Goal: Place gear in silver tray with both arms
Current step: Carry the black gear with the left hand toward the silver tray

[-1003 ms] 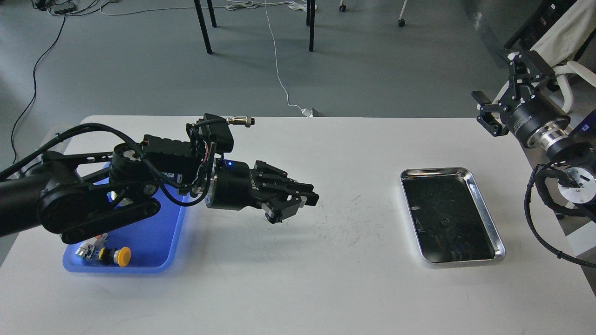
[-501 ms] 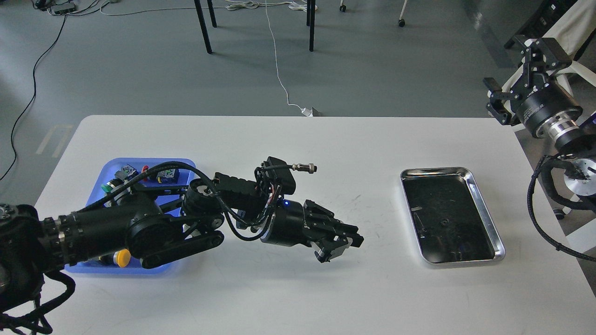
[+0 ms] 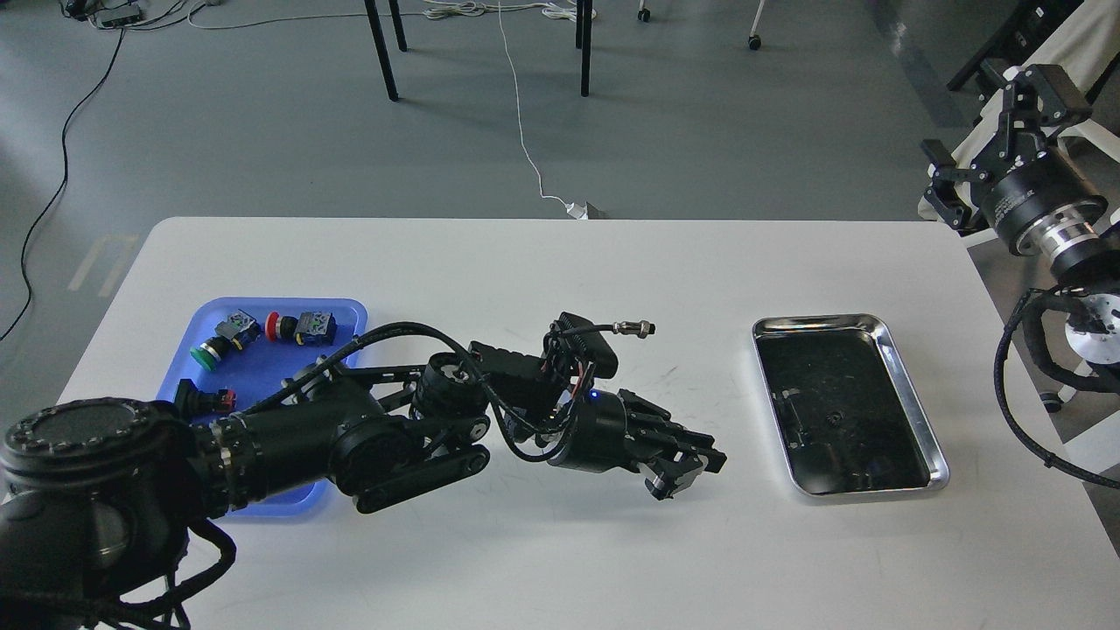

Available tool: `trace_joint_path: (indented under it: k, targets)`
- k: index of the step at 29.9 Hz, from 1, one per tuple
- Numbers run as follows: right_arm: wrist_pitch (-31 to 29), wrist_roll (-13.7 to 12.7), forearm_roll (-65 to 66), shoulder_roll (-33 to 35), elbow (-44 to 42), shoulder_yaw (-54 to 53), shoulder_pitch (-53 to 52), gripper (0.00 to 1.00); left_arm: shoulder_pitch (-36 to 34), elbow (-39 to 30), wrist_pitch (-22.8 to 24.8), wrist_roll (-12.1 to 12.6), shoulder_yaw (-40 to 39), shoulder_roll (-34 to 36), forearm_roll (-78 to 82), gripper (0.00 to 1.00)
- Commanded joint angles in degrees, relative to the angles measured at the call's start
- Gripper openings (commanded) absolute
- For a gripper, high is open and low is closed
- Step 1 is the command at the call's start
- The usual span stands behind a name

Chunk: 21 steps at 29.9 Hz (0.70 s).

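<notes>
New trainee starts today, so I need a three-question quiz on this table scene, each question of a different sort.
1. True or false: the silver tray already holds a part.
2. Which gripper is over the table? A) left B) right
3. Fill in: the coloured buttons lie in the ____ tray.

Key:
1. False; only its dark bottom shows.
2. A; the left gripper is over the table between the trays, the right gripper is past the table's right edge.
3. Blue; the blue tray is at the left.
</notes>
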State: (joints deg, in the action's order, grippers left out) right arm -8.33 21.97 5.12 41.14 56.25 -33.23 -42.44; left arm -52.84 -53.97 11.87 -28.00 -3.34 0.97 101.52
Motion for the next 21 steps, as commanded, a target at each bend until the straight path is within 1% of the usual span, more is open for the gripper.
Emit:
trace_joint_path:
  k: [1,8,13,16,21]
  targets:
    - [0.0,0.0,0.0,0.0,0.0,0.0,0.0,0.99,0.0,2.1,0.0,0.0,0.0,-1.0,0.0,0.11]
    - [0.1,0.0,0.0,0.3,0.1,0.1,0.1,0.99,0.0,3.1,0.0,0.0,-0.1,-1.0,-0.5,0.12]
    - [0.2,0.0,0.0,0.4,0.1,0.2,0.1,0.99,0.1,6.3,0.0,0.0,0.0,-1.0,-0.5,0.13]
    - [0.2,0.0,0.0,0.4,0.0,0.2,0.1,0.99,0.1,6.6,0.0,0.0,-0.1,-1.0,-0.8,0.14]
    - [0.2,0.0,0.0,0.4,0.1,0.4,0.2,0.99,0.9,6.6,0.0,0.0,-0.1,-1.0,-1.0,0.18]
